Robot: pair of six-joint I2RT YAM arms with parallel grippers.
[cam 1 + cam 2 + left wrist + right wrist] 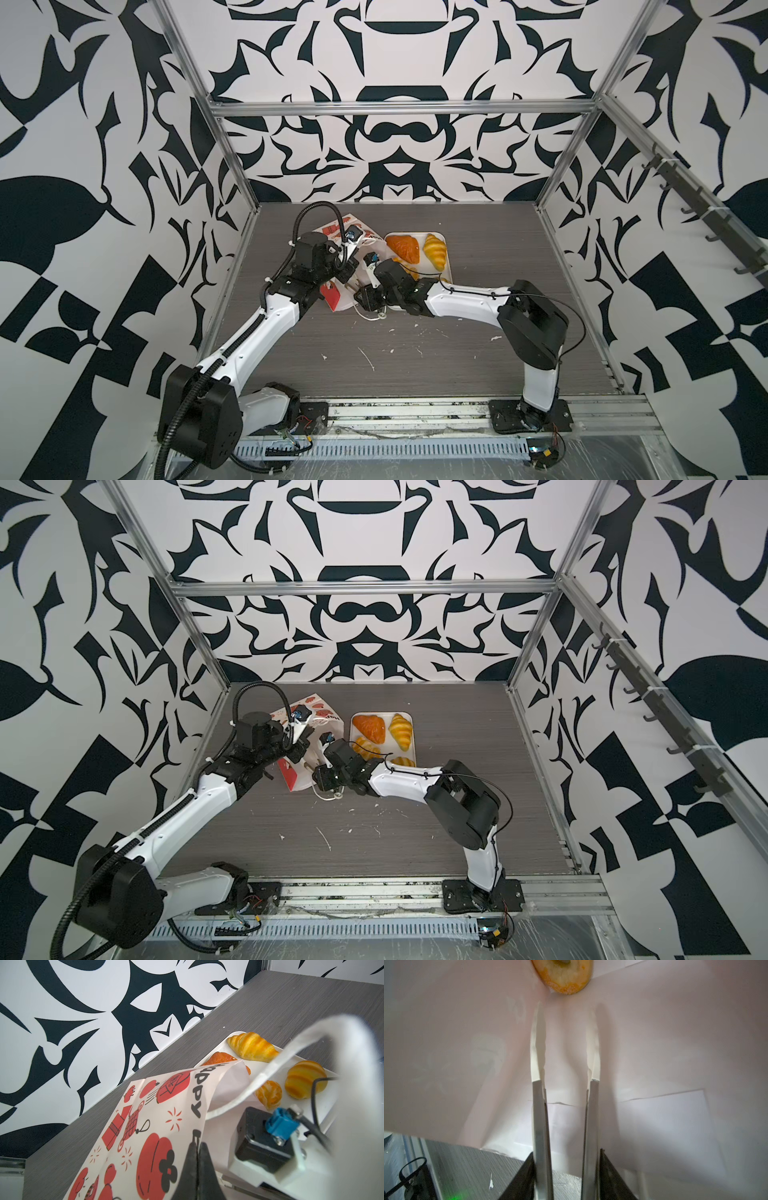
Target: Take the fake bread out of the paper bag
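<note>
Grey wood-grain table (415,353) carries the paper bag (158,1118), which lies on its side. One ring bagel (564,978) sits deep inside it, just past the right claw (566,1008), whose jaws stand partly apart and empty. The left claw (197,1147) is pinched tight on the bag's mouth edge. Beside the bag, a yellow croissant (251,1047) and three other pastries (304,1079) lie on a white tray (420,243).

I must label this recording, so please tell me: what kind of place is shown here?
Probably a robot test cell, not a real kitchen: an aluminium frame with patterned walls, two robot arms mounted on a rail, and toy pastries on a tray.
</note>
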